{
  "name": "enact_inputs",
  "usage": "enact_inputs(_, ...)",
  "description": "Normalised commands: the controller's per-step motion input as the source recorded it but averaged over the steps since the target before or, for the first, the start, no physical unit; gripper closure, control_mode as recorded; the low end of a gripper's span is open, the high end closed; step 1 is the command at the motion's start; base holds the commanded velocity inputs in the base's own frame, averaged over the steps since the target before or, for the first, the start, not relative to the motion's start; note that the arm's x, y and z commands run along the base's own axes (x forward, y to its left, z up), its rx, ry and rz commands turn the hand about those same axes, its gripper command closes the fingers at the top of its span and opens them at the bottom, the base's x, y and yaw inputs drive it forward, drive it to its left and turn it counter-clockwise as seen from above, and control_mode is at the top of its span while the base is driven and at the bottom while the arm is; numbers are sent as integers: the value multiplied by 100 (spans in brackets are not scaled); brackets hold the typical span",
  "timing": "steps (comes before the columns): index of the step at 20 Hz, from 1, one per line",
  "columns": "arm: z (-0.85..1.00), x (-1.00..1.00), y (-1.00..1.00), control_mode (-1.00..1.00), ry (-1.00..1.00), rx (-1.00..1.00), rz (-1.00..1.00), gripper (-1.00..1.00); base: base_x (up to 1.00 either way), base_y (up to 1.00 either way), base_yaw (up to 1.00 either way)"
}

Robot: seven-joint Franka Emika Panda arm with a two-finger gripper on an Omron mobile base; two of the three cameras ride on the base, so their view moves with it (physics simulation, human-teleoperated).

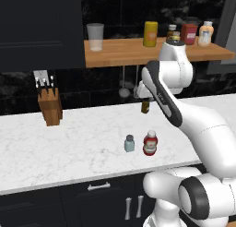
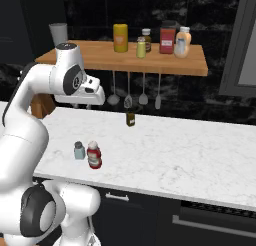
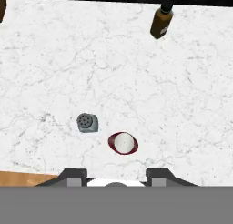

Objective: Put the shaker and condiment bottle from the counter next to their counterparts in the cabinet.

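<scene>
Right now we are counting two task items standing upright on the wide white marble counter: one small pale blue-green translucent shaker with a grey cap and one squat red condiment bottle with a white label and white-and-red cap. They are sitting just beside each other near the counter's front edge, the shaker to the bottle's left in both base views, apparently apart rather than touching. One small brown bottle is standing farther back on the counter, well apart from the pair, and one wooden knife block is sitting toward the left end.

Up on the long light-brown wooden cabinet shelf, we are seeing one clear glass cup at the left, one tall yellow canister, and the cluster of counterparts at the right; we are counting four small jars and bottles there, though they overlap. Four utensils are hanging under the shelf.

We are holding our two-finger gripper above the counter, looking straight down, with the condiment bottle just ahead of the dark fingertips. It is gripping nothing, its jaws spread well apart.
</scene>
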Motion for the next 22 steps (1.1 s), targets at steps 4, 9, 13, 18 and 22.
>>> enact_inputs(4,-7,-7,-20,-100,-1,2,7,-100,0,0,0)
enact_inputs(9,-36,-32,-67,-100,2,19,31,-100,0,0,0)
enact_inputs(13,-35,-69,-44,-100,-4,10,36,-100,0,0,0)
enact_inputs(18,-12,-34,-17,-100,-3,3,34,-100,0,0,0)
enact_inputs(22,-5,10,-2,-100,0,0,33,-100,0,0,0)
